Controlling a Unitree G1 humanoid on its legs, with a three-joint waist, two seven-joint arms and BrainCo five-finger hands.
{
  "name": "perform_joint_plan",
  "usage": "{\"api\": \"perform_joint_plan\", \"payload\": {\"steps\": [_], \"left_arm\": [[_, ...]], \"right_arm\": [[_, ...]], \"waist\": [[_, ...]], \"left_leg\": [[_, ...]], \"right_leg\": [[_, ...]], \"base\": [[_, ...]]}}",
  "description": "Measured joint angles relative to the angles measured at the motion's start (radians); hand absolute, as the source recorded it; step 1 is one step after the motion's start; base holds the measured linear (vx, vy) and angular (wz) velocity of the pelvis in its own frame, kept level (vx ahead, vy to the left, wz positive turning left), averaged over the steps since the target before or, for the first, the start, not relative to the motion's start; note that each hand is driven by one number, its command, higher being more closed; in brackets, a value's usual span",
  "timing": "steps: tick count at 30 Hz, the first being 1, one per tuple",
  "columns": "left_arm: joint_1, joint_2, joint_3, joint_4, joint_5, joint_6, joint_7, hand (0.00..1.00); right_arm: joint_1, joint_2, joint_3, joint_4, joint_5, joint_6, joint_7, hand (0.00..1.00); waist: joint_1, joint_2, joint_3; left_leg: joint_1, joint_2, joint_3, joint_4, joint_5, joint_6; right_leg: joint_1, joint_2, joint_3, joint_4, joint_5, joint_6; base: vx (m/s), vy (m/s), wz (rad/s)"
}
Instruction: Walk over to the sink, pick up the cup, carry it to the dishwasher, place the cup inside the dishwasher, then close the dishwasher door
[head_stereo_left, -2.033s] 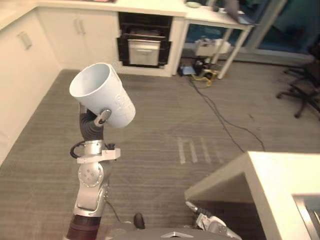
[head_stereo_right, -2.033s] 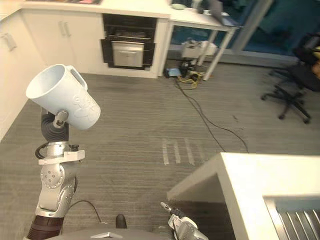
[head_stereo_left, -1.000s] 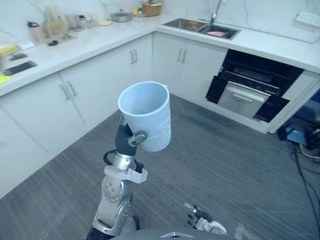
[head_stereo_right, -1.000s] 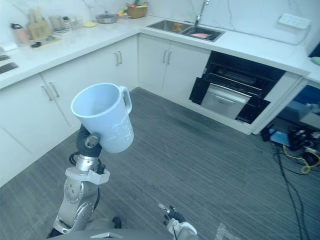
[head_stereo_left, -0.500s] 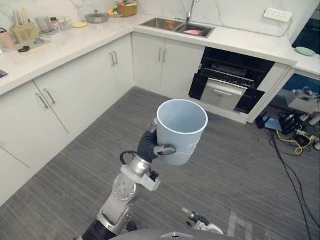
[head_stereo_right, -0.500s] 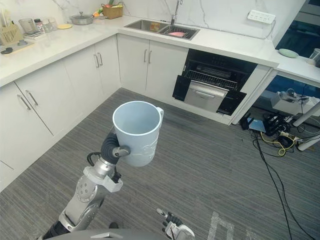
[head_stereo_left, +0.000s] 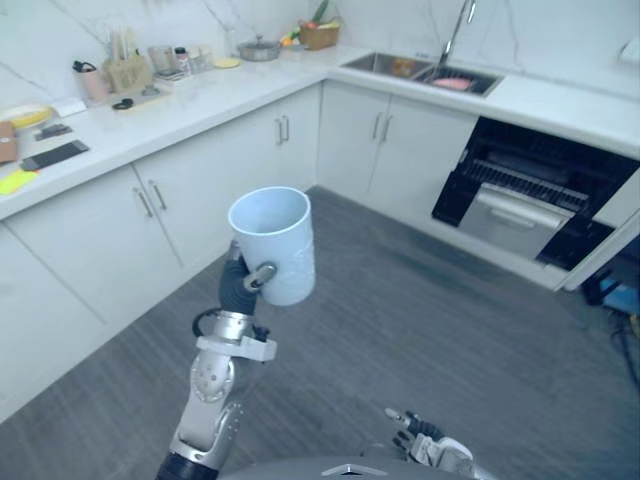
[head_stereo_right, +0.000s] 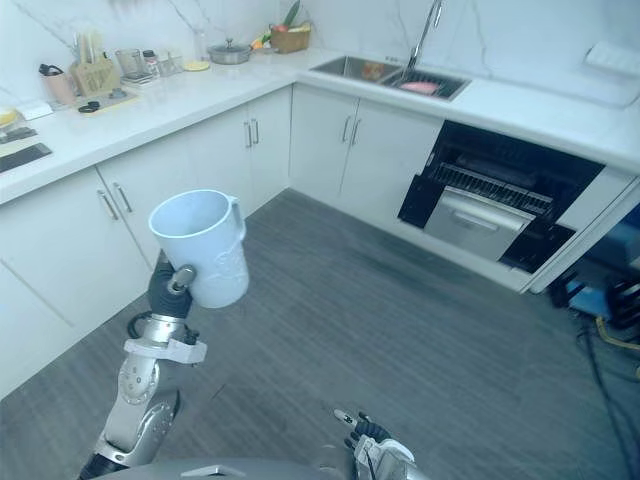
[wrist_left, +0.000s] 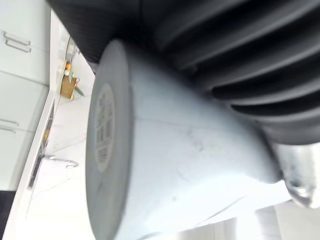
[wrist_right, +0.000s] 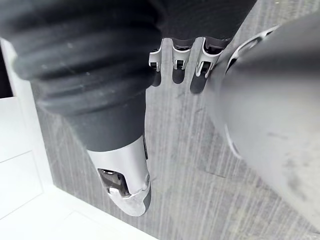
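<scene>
My left hand (head_stereo_left: 240, 284) is shut on a pale blue cup (head_stereo_left: 272, 243), held upright and raised in front of me, mouth up; its handle (head_stereo_right: 236, 214) points away from the hand. The left wrist view shows the cup (wrist_left: 175, 165) from its base, pressed against the dark cover. The dishwasher (head_stereo_left: 520, 205) stands open under the far counter at the right, dark inside, with a silver front panel low down. The sink (head_stereo_left: 435, 75) is set in the counter just left of it. My right hand (head_stereo_right: 368, 447) hangs low near my body, open and holding nothing, its fingers (wrist_right: 175, 62) relaxed.
White cabinets (head_stereo_left: 150, 215) under an L-shaped white counter (head_stereo_left: 200, 100) run along the left and far sides. Jars, a pot and a basket (head_stereo_left: 318, 35) sit on the counter. Grey striped floor (head_stereo_left: 420, 330) lies between me and the dishwasher.
The camera has swung left, so the cabinets and dishwasher shifted right in view. The left arm stands more upright, still holding the cup, which was tilted two seconds ago.
</scene>
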Motion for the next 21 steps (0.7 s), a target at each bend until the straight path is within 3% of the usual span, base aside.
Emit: {"api": "perform_joint_plan", "payload": {"steps": [1,2,3,4,6,7,9,10,11,12,13,15,17,18,19,21], "left_arm": [[-0.004,0.000,0.003,0.005,0.000,0.000,0.003,1.00],[-0.022,0.001,0.005,0.022,-0.001,0.001,0.011,1.00],[-0.040,-0.001,0.005,0.036,-0.008,0.011,0.004,1.00],[-0.044,-0.001,0.003,0.036,-0.009,0.014,0.001,1.00],[-0.072,-0.004,-0.011,0.034,-0.010,0.018,-0.035,1.00],[-0.077,-0.006,-0.016,0.030,-0.010,0.018,-0.040,1.00],[-0.077,-0.011,-0.029,0.029,-0.009,0.015,-0.053,1.00],[-0.067,-0.016,-0.038,0.028,-0.009,0.012,-0.056,1.00],[-0.051,-0.037,-0.049,0.027,-0.008,0.012,-0.058,1.00],[-0.051,-0.038,-0.050,0.024,-0.008,0.012,-0.060,1.00],[-0.045,-0.046,-0.053,0.003,-0.008,0.012,-0.070,1.00],[-0.031,-0.069,-0.044,-0.018,-0.008,0.011,-0.071,1.00],[0.006,-0.112,-0.049,-0.030,-0.005,0.005,-0.083,1.00],[0.019,-0.124,-0.048,-0.030,-0.004,0.005,-0.087,1.00],[0.043,-0.123,-0.040,-0.031,-0.005,0.003,-0.096,1.00],[0.063,-0.119,-0.033,-0.031,-0.011,-0.001,-0.114,1.00]], "right_arm": [[-0.001,0.004,-0.002,0.000,0.000,-0.003,0.004,0.00],[-0.005,0.023,-0.015,-0.002,0.000,-0.014,0.017,0.00],[-0.007,0.035,-0.018,-0.016,0.001,-0.017,0.024,0.00],[-0.006,0.036,-0.019,-0.022,0.000,-0.017,0.024,0.00],[0.007,0.043,-0.032,-0.074,0.000,-0.016,0.026,0.00],[0.011,0.045,-0.036,-0.086,0.000,-0.015,0.028,0.00],[0.026,0.054,-0.034,-0.123,-0.011,-0.009,0.032,0.00],[0.033,0.061,-0.035,-0.137,-0.016,-0.006,0.029,0.00],[0.041,0.030,-0.034,-0.159,-0.018,0.008,0.029,0.00],[0.042,0.026,-0.034,-0.161,-0.017,0.013,0.029,0.00],[0.039,0.021,-0.033,-0.181,-0.016,0.041,0.029,0.00],[0.055,0.035,-0.027,-0.228,-0.017,0.077,0.028,0.00],[0.097,0.027,0.011,-0.302,-0.017,0.125,0.017,0.00],[0.106,0.027,0.014,-0.315,-0.016,0.130,0.009,0.00],[0.123,0.025,0.031,-0.316,-0.007,0.135,-0.010,0.00],[0.144,0.025,0.047,-0.313,0.028,0.119,-0.041,0.00]], "waist": [[-0.002,-0.002,0.002],[-0.006,-0.007,0.007],[-0.013,0.001,0.019],[-0.016,0.006,0.024],[-0.023,0.038,0.054],[-0.024,0.040,0.061],[-0.025,0.017,0.071],[-0.018,0.005,0.067],[-0.018,0.061,0.059],[-0.018,0.066,0.057],[-0.015,0.067,0.056],[-0.025,0.078,0.051],[-0.022,0.081,0.054],[-0.018,0.087,0.055],[-0.010,0.081,0.063],[0.024,0.076,0.061]], "left_leg": [[0.002,0.004,-0.002,0.000,-0.003,-0.003],[0.014,0.011,-0.011,0.000,-0.011,-0.015],[0.029,0.024,-0.022,0.006,-0.025,-0.021],[0.034,0.029,-0.025,0.007,-0.030,-0.023],[0.061,0.066,-0.059,0.052,-0.101,-0.050],[0.070,0.072,-0.070,0.064,-0.122,-0.060],[0.110,0.079,-0.097,0.097,-0.191,-0.098],[0.150,0.101,-0.108,0.110,-0.241,-0.125],[0.180,0.161,-0.109,0.114,-0.260,-0.147],[0.184,0.168,-0.107,0.119,-0.258,-0.149],[0.171,0.190,-0.110,0.196,-0.209,-0.131],[0.126,0.232,-0.118,0.385,-0.133,-0.171],[-0.086,0.298,-0.156,0.833,0.117,-0.201],[-0.134,0.315,-0.148,0.930,0.121,-0.187],[-0.226,0.323,-0.132,1.077,0.096,-0.142],[-0.347,0.299,-0.096,1.119,0.035,-0.086]], "right_leg": [[-0.005,0.012,0.000,-0.038,-0.004,0.006],[-0.026,0.049,0.004,-0.198,0.006,0.016],[-0.032,0.096,0.041,-0.401,0.065,0.019],[-0.031,0.106,0.053,-0.439,0.082,0.020],[-0.029,0.160,0.164,-0.658,0.224,0.037],[-0.030,0.160,0.186,-0.681,0.246,0.041],[-0.014,0.136,0.211,-0.697,0.271,0.034],[-0.014,0.131,0.170,-0.635,0.356,0.024],[-0.034,0.181,0.123,-0.537,0.297,0.008],[-0.040,0.184,0.118,-0.522,0.283,0.002],[-0.057,0.203,0.104,-0.433,0.199,-0.028],[-0.007,0.244,0.102,-0.420,0.125,-0.056],[0.107,0.291,0.100,-0.465,0.070,-0.092],[0.144,0.303,0.105,-0.485,0.061,-0.101],[0.232,0.317,0.111,-0.536,0.050,-0.121],[0.339,0.319,0.128,-0.621,0.059,-0.127]], "base": [[0.33,-0.060,0.14],[0.39,-0.095,0.17],[0.48,-0.123,0.20],[0.43,-0.141,0.29],[0.45,-0.186,0.40],[0.49,-0.246,0.50],[0.49,-0.303,0.43],[0.55,-0.387,0.31],[0.55,-0.362,0.21],[0.63,-0.405,-0.03],[0.51,-0.340,-0.16],[0.55,-0.350,-0.17],[0.54,-0.261,-0.06],[0.59,-0.234,0.03],[0.58,-0.226,0.01],[0.50,-0.162,-0.22]]}}
